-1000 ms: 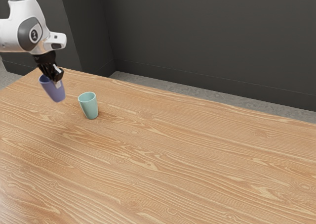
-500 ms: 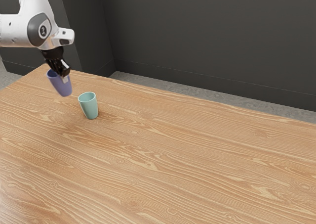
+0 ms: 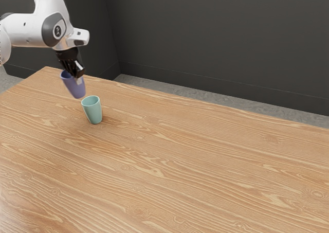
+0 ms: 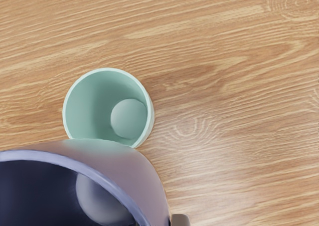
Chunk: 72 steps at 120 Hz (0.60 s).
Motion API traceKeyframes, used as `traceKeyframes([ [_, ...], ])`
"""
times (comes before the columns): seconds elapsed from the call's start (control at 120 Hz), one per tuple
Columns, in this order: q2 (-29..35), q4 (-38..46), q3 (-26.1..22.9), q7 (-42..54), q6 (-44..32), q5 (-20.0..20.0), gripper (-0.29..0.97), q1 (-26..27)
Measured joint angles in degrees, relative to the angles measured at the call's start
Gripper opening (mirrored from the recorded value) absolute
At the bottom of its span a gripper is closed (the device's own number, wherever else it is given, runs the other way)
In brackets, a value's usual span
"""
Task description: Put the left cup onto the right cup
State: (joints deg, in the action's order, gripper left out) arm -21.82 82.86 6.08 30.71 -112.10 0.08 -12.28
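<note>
Clearly the end effector (image 3: 73, 68) is clamped on the wall of the purple cup (image 3: 73, 85), which hangs clear of the bench (image 3: 205, 156). The cup's mouth faces up and its long axis is tilted, with the base leaning toward the teal cup (image 3: 92, 109). That cup stands upright on the bench, mouth up, just below and toward the exterior view's right of the carried one, not touching it. The coming move probably needs a short shift that way, righting the cup, then lowering it.
</note>
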Motion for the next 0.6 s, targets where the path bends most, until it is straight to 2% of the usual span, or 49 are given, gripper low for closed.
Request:
traceKeyframes([
  [0.6,-5.1,-5.5,-1.0,0.2,0.6,0.0,-0.11,-0.5],
])
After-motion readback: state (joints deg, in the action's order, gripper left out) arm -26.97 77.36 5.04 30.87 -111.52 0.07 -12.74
